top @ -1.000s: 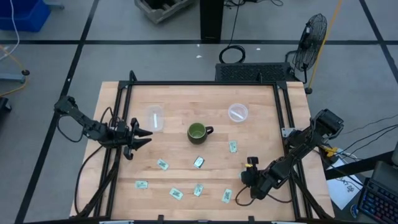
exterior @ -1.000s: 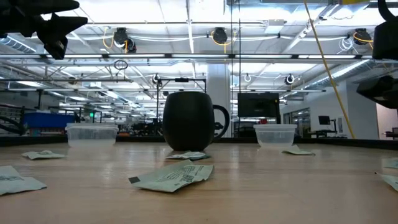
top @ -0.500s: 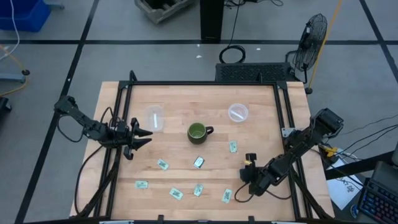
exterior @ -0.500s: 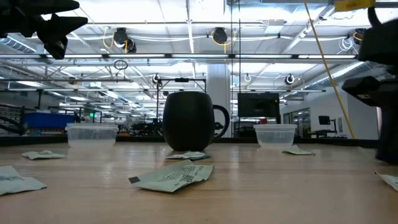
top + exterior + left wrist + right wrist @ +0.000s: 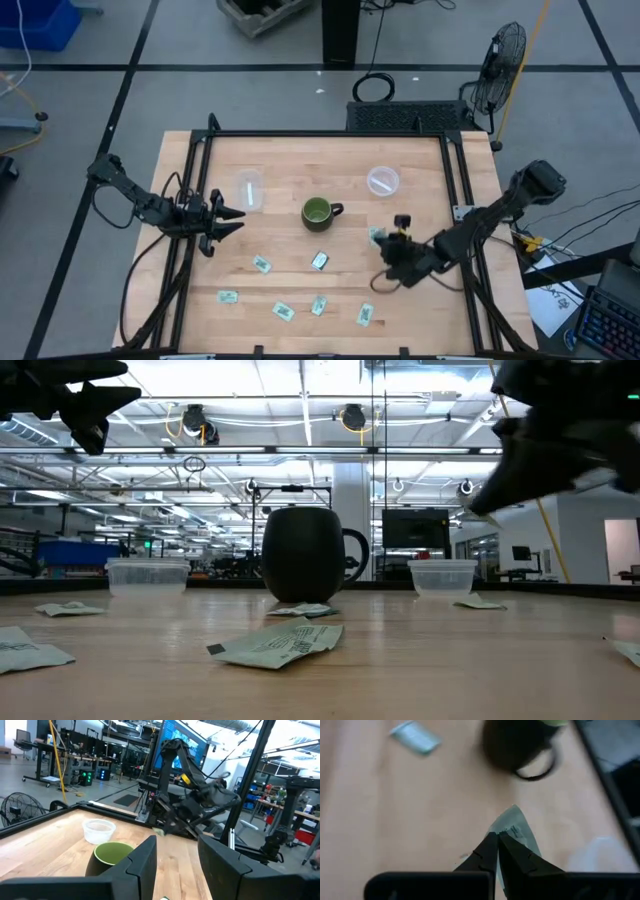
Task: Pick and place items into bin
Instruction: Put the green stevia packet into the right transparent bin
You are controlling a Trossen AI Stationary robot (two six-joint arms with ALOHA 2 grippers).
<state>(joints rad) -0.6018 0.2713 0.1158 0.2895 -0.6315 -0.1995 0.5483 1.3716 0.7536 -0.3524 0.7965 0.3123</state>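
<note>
Several small pale green and white packets lie flat on the wooden table, among them one left of centre, a darker one and one to the right of the green mug. My right gripper is shut on a packet, held above the table in the low view. Its fingertips stand over the near end of that last packet. My left gripper is open and empty, held above the table's left side.
Two clear plastic bins stand on the far half of the table, one to the left and one to the right of the mug. More packets lie along the near edge. Black frame rails run down both sides of the table.
My right gripper has gone from the near right of the table toward the far edge and the mug, and now stands over the packet to the right of the mug. Its fingers now point toward the table's left. My right gripper has picked up one packet from the near right; the other packets have not moved.
</note>
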